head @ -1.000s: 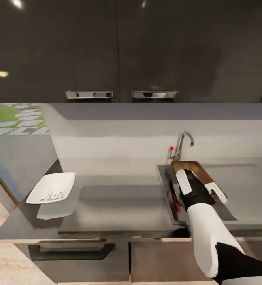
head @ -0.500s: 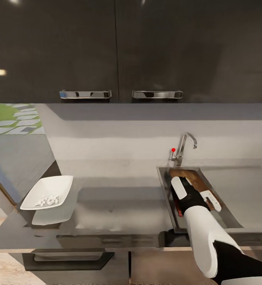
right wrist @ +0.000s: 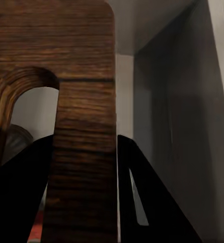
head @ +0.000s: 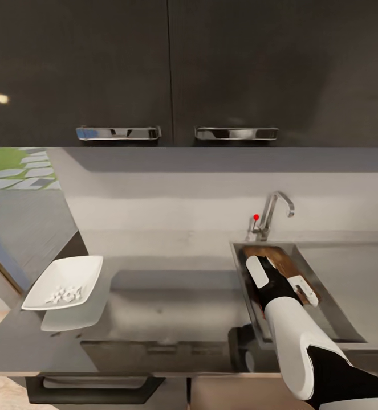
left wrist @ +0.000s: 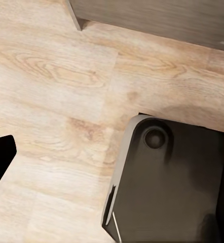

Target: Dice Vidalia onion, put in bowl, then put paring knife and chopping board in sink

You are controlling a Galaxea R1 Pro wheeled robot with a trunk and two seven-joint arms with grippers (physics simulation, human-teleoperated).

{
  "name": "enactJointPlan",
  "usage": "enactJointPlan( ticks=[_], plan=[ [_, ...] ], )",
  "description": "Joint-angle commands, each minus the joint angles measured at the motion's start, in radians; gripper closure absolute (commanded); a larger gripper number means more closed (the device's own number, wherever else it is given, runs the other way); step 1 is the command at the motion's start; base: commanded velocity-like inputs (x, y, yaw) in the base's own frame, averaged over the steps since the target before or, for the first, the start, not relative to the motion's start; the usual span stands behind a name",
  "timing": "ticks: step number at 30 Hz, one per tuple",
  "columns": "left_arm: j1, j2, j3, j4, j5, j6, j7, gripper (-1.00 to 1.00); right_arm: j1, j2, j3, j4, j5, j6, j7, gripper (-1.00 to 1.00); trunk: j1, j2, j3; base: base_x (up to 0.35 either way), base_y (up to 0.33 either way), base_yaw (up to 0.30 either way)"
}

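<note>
The steel sink [head: 325,307] is set in the grey countertop [head: 171,302] at the right, with its tap [head: 272,212] behind it. Inside the basin lies the brown chopping board [head: 275,257], and my right gripper [head: 281,278] is shut on it near its slot handle. In the right wrist view the board's wood strip [right wrist: 84,131] sits clamped between the dark fingers [right wrist: 147,202], and a red patch [right wrist: 33,230] shows below. The white bowl [head: 69,272] stands at the counter's left end with pale diced onion [head: 63,294] inside. The left wrist view looks down at the floor, where one finger [left wrist: 0,162] stands at the edge.
Dark upper cabinets [head: 171,68] with steel handles hang above the counter. Dark base cabinets sit under the front edge. In the left wrist view, pale wood floor [left wrist: 56,91] and my dark base [left wrist: 173,182] show.
The camera has moved closer and shifted the whole view. My right gripper has lowered the chopping board from the sink's rim down into the basin.
</note>
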Motion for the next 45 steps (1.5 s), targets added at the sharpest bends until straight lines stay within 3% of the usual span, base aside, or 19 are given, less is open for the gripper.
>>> enactJointPlan(
  ticks=[1,19,32,41,45],
  plan=[
    [0.000,0.000,-0.002,-0.002,0.003,-0.001,0.002,-1.00,-0.001,0.001,-0.002,-0.001,0.000,-0.006,-0.001,1.00,0.001,-0.002,-0.003,0.061,0.000,0.072],
    [0.000,0.000,-0.004,-0.001,0.003,-0.001,0.002,-1.00,0.006,-0.014,-0.006,-0.001,0.003,-0.038,0.075,1.00,0.001,-0.002,-0.031,0.004,-0.087,0.081],
    [0.000,0.000,-0.004,0.015,0.003,-0.002,0.002,-1.00,0.011,-0.016,-0.008,-0.001,0.003,-0.041,0.079,1.00,0.001,-0.002,-0.050,-0.010,-0.008,0.020],
    [0.000,-0.001,-0.002,0.023,0.003,-0.003,0.002,-1.00,0.010,-0.016,-0.009,-0.001,0.003,-0.041,0.079,1.00,0.001,-0.002,-0.051,-0.099,-0.027,-0.065],
    [0.000,-0.001,-0.002,0.024,0.003,-0.002,0.002,-1.00,0.011,-0.029,-0.007,0.000,0.002,-0.041,0.081,1.00,0.001,-0.002,-0.052,-0.002,0.000,-0.010]
  ],
)
